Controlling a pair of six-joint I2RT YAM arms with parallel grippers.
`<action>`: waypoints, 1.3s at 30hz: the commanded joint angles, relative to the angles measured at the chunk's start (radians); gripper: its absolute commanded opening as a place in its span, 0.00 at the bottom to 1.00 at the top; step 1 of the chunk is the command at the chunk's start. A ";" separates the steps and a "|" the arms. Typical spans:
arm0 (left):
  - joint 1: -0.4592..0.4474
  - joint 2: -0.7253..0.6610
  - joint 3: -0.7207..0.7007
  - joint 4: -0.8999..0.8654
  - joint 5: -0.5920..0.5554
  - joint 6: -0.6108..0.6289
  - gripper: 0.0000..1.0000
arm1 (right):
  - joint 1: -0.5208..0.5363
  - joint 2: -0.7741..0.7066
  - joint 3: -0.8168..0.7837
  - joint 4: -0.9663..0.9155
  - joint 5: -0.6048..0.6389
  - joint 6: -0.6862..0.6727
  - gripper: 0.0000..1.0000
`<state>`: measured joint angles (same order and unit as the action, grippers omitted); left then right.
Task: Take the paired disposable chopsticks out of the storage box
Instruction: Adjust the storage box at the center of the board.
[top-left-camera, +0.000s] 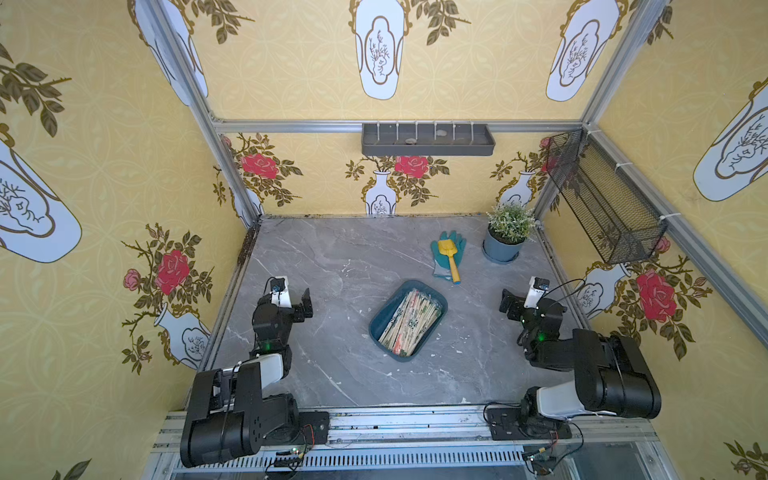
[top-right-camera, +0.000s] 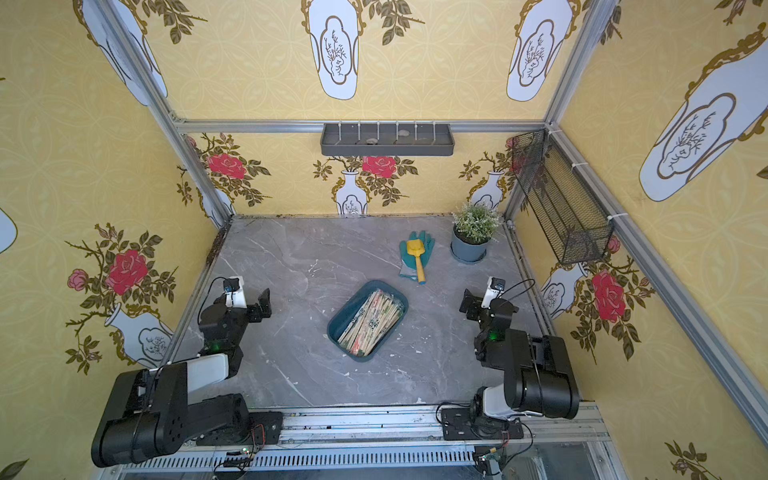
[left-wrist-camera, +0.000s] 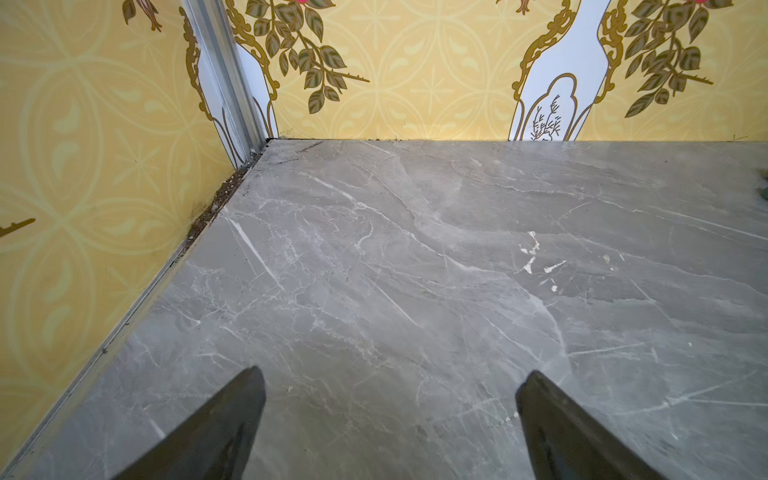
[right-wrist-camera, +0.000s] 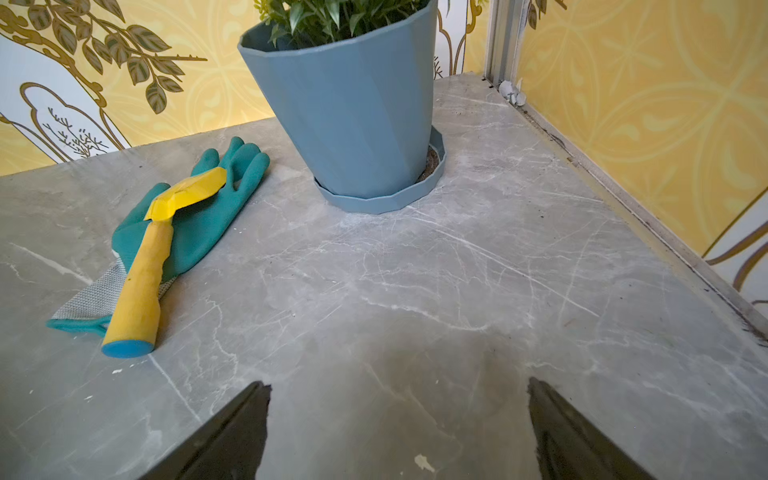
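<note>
The storage box (top-left-camera: 387, 312) (top-right-camera: 346, 312), a shallow dark teal tub, lies at an angle in the middle of the grey marble table. It is filled with several paired disposable chopsticks (top-left-camera: 412, 322) (top-right-camera: 372, 322) in clear wrappers, lying lengthwise. My left gripper (top-left-camera: 302, 306) (top-right-camera: 260, 308) hovers left of the box, well apart from it, open and empty. In the left wrist view the left gripper (left-wrist-camera: 395, 372) has only bare table between its fingers. My right gripper (top-left-camera: 509, 305) (top-right-camera: 469, 306) (right-wrist-camera: 399, 382) hangs right of the box, also open and empty. Neither wrist view shows the box.
A teal glove (top-left-camera: 440, 259) (right-wrist-camera: 208, 208) with a yellow toy shovel (top-left-camera: 449, 255) (right-wrist-camera: 153, 257) on it lies behind the box. A blue-grey plant pot (top-left-camera: 502, 249) (right-wrist-camera: 353, 116) stands at the back right. A grey wall tray (top-left-camera: 428, 143) and a black mesh basket (top-left-camera: 602, 199) hang on the walls.
</note>
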<state>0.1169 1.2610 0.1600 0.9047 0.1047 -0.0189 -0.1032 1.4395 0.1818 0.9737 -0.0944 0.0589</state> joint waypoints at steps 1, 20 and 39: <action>0.005 -0.008 0.004 0.010 0.022 -0.001 1.00 | 0.000 -0.002 0.001 0.056 -0.001 0.001 0.97; 0.019 -0.015 0.001 0.008 0.043 -0.004 1.00 | 0.008 -0.012 -0.006 0.068 0.042 0.005 0.98; 0.016 -0.501 0.367 -0.808 0.009 -0.517 1.00 | 0.030 -0.622 0.336 -0.854 -0.085 0.560 0.98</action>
<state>0.1349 0.7776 0.4881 0.3157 0.0864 -0.3244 -0.0776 0.7719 0.4412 0.2733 -0.0044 0.5789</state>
